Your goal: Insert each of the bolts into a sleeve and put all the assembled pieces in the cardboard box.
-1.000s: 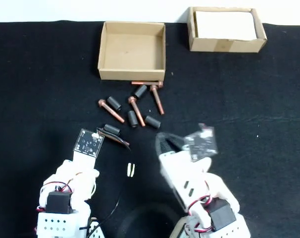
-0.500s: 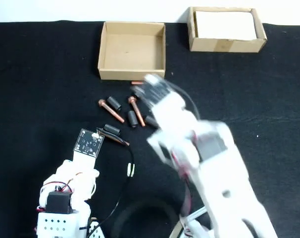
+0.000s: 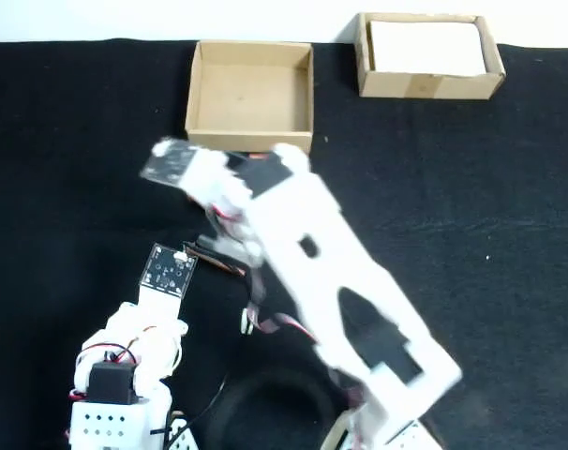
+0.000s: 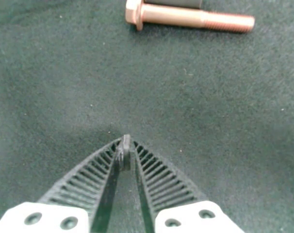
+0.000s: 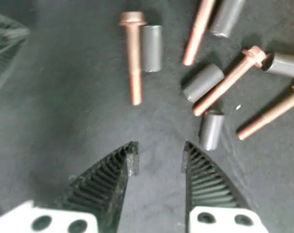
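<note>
Bolts (image 5: 227,80) and sleeves (image 5: 203,81) lie loose in a scatter mid-bench, between the arms' bases and the cardboard box (image 3: 249,142), and none looks joined yet.

Nearest, the left end effector (image 4: 126,145) sits low over bare cloth, fingers closed tip to tip on nothing. One bolt (image 4: 188,17) lies just ahead of it.

The right arm (image 3: 303,253) was folded back by its base a second ago. It has since swung out and across the scatter, so its wrist is now near the box's front wall. The right end effector (image 5: 159,158) hangs above the pieces, jaws well apart and empty. Ahead of it lies a single bolt (image 5: 132,58) with a sleeve (image 5: 152,47) just beside its head. I judge that the first pick is only beginning, and the box holds nothing.

That pair has bare cloth on its open side, so fingers can close there. The other pieces crowd together, some touching, and a grasp among them could knock neighbours. The left end effector sits near the scatter, so crossing paths is a risk.

The bench (image 3: 471,234) is open to the right. A second box (image 3: 425,86) stands well apart at the far edge.
</note>
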